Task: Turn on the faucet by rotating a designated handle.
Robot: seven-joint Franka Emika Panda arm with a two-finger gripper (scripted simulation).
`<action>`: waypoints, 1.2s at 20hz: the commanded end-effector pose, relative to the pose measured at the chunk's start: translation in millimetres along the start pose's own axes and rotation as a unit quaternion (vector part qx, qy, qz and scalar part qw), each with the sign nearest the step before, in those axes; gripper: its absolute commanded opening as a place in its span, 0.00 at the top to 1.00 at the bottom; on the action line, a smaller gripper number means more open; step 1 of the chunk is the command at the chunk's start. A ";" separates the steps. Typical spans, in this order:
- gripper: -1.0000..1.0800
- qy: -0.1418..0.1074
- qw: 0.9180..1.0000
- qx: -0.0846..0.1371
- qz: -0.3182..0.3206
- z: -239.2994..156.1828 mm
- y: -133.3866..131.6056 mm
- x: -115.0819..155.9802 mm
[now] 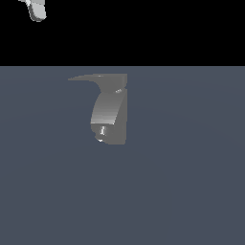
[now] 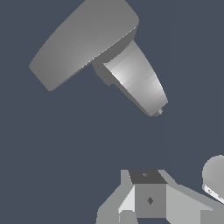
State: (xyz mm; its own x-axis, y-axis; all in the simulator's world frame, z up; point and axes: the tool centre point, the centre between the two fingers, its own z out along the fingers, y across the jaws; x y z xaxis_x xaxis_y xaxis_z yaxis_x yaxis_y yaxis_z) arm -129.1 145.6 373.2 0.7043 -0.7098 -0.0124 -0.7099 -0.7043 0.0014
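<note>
A: Status?
B: Nothing's turned yet, by my read. Faucet [image 1: 111, 112] is sitting mid-bench [image 1: 191, 191]; handle [image 1: 93, 77] is pointing toward the exterior view's left, untouched.
A: Tool?
B: Tool [image 1: 37, 10] is hanging well apart, top corner of the exterior view. Can't tell if it's spread or pressed together. Approach, contact and rotation are all remaining.

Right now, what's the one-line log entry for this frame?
phase: approach | gripper: apart from faucet, jaw state unclear | handle: untouched, points toward exterior view's left | contact: none
</note>
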 end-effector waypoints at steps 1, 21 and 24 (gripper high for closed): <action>1.00 0.000 1.000 0.001 0.025 6.4 -12.4 3.6; 1.00 0.001 0.976 0.004 0.218 55.3 -97.7 54.6; 1.00 0.001 0.969 0.004 0.249 63.2 -109.1 66.0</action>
State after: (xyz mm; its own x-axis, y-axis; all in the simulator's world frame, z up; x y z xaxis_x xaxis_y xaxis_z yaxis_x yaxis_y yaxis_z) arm -14.0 176.0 313.3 0.3065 -0.9518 -0.0105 -0.9519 -0.3065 -0.0005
